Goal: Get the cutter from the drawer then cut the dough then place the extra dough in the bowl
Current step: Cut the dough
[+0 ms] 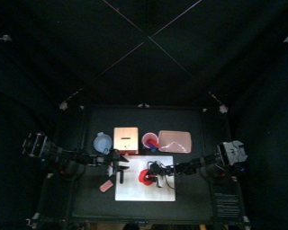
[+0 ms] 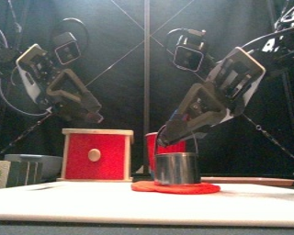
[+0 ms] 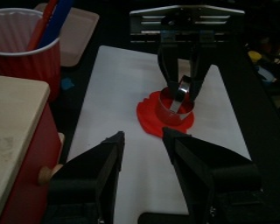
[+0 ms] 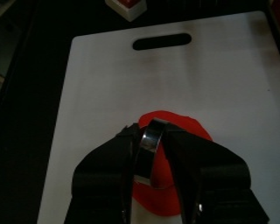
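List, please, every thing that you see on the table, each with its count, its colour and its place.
white cutting board: one, white, front middle of the table.
dough: one flat piece, red, on the board.
round metal cutter: one, silver, standing on the dough.
blue-grey bowl: one, behind the board, leftmost of the back row.
wooden box: one, pale with a red drawer front, right of the bowl.
red cup: one, right of the box.
toy knives: two, one blue and one red, in the cup.
pink tray: one, right of the cup.
small thing: one, reddish, left of the board; too small to name.
left gripper: open, above the board's left end.
right gripper: shut on the cutter.
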Controlling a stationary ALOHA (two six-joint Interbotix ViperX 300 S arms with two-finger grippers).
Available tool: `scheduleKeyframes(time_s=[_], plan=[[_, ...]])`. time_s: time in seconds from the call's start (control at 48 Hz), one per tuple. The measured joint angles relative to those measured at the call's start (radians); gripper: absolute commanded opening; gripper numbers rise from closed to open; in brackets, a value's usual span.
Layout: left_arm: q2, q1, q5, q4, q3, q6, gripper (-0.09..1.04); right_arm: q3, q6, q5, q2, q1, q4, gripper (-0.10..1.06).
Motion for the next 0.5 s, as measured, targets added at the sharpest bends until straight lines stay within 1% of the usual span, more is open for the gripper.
scheduleKeyframes(time_s=[0.167, 0.396, 0.5], plan=[[0.002, -0.002, 0.0, 0.0, 0.0, 0.002, 0.8, -0.002, -0.002, 0.035, -0.002, 0.0, 0.0, 0.69], [0.002, -0.002, 0.002, 0.0, 0.0, 0.002, 0.8, -0.002, -0.002, 0.04, -0.009, 0.0, 0.0, 0.69], [0.002, -0.002, 0.0, 0.0, 0.0, 0.0, 0.8, -0.005, 0.003, 0.04, -0.009, 0.002, 0.0, 0.72]])
